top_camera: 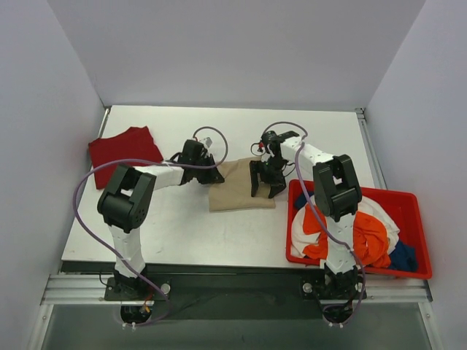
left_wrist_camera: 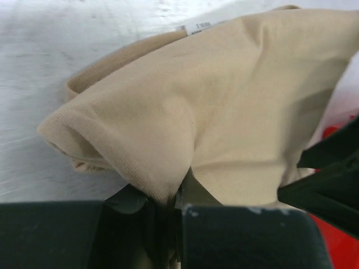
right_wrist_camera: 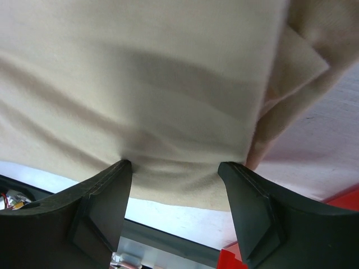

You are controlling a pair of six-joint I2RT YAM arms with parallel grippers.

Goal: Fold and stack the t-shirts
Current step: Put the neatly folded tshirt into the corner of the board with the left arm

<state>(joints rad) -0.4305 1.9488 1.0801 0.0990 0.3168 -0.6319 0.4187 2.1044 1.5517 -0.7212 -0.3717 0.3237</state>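
My left gripper (left_wrist_camera: 168, 208) had closed to a narrow pinch on a bunched fold of the beige t-shirt (left_wrist_camera: 235, 112). The soft, fine-knit cloth rose out of my dark fingers in a rounded hump, with a stitched hem curling along its edge. A small white label (left_wrist_camera: 196, 25) showed at the far edge.

My right gripper (right_wrist_camera: 174, 167) stood wide open and gripped nothing. Its two matte black, wedge-shaped fingertips (right_wrist_camera: 106, 190) pressed into the same tee, which dimpled into shallow creases between them.

From above, the beige tee lay as a rough rectangle in the middle of the pale, flat table (top_camera: 182, 233), between my two grippers. The dark red t-shirt (top_camera: 125, 151) lay folded and squarish at the far left corner, well apart from it. At the right stood the glossy red plastic bin (top_camera: 406, 204), holding a crumpled heap of orange (top_camera: 368, 237), white (top_camera: 299, 230) and blue (top_camera: 403, 257) tees.
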